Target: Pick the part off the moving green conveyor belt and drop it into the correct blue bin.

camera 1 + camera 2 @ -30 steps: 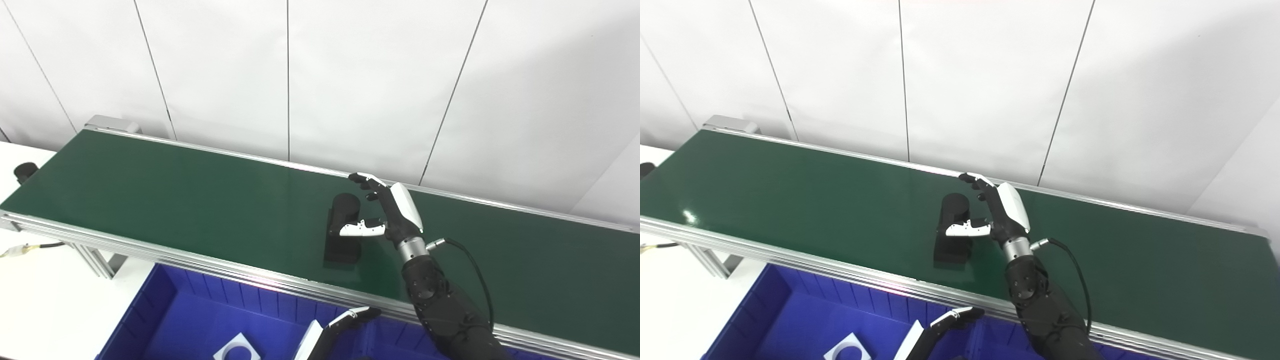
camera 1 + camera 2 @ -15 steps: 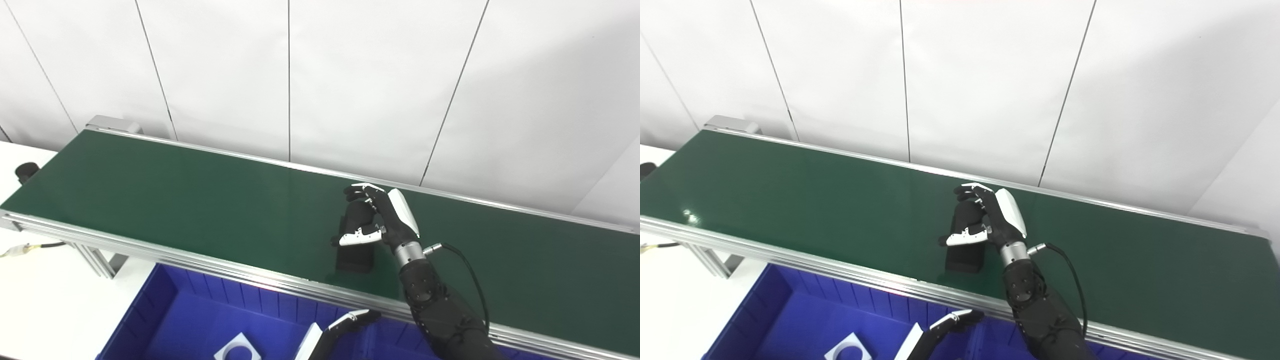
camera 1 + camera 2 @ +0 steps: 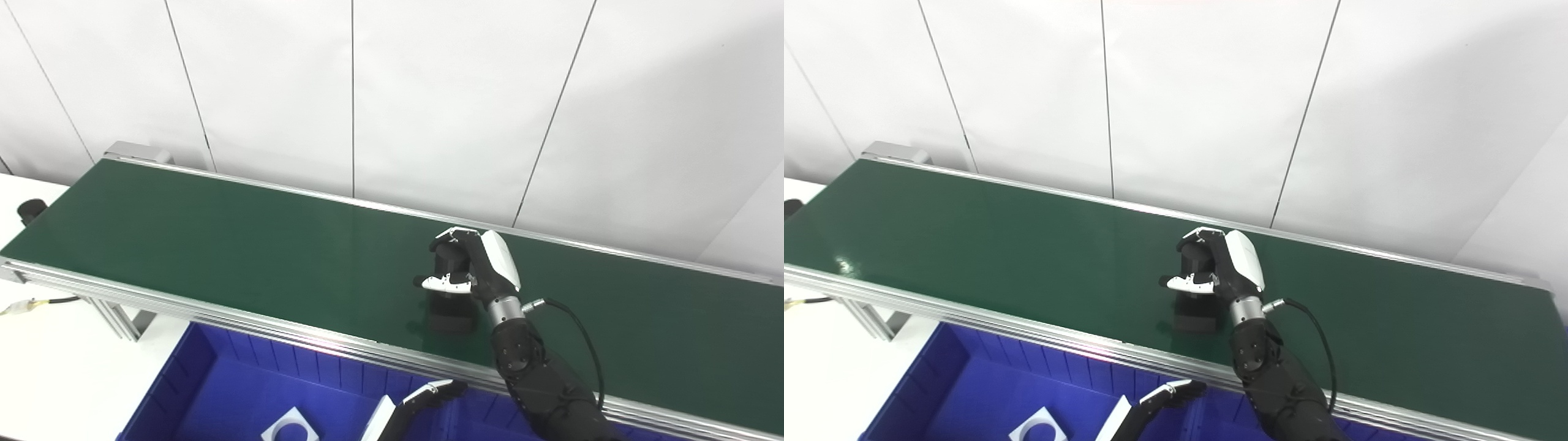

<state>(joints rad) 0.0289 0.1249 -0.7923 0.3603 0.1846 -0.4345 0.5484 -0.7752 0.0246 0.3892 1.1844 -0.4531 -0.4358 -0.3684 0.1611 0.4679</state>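
Right hand [image 3: 476,269] curled around black part [image 3: 450,293], on conveyor belt [image 3: 214,245]

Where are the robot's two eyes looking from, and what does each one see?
Left eye view: on the head, looking down at the green belt; shows the right hand closed on the black part, left hand low.
Right eye view: beside it, a little rightward; same right hand and arm.
Shared: belt, part, blue bin, white piece.
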